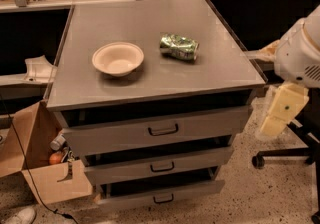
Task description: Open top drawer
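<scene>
The top drawer (155, 132) is the tallest grey front under the cabinet top, with a dark loop handle (163, 130) at its centre. It stands pulled out a little, with a dark gap above it. Two shallower drawers sit below it, the middle drawer (160, 165) and the bottom drawer (160, 195). My gripper (280, 111) hangs at the right of the cabinet, beside the top drawer's right end and apart from the handle. Its pale yellow fingers (286, 105) point down.
A white bowl (118, 58) and a crushed green can (179, 47) lie on the cabinet top (150, 75). An open cardboard box (42, 168) stands on the floor at the left. An office chair base (285, 155) is at the right.
</scene>
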Controlling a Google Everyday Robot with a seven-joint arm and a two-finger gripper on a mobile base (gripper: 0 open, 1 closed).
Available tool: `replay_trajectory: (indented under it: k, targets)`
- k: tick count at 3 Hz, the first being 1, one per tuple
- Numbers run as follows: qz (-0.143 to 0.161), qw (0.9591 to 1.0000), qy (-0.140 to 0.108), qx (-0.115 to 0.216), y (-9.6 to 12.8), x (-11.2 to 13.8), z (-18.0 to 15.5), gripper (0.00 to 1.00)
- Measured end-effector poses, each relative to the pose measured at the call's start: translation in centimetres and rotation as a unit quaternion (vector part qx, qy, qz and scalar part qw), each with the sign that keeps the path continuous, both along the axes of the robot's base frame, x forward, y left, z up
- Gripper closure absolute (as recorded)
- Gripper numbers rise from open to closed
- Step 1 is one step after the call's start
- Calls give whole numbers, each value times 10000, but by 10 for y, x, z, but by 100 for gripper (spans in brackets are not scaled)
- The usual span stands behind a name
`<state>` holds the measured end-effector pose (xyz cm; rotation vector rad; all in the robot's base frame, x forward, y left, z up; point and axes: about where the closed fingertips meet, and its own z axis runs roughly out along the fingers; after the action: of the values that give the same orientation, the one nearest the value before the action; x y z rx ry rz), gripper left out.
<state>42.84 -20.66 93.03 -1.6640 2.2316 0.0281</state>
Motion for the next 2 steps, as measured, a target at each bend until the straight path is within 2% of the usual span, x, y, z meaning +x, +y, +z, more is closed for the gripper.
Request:
replay_trajectory:
  k: [1, 2]
  targets:
    - [-102, 9995, 222, 205, 16, -19, -27, 0]
    - [-115, 9986, 476, 220, 29, -27, -53, 0]
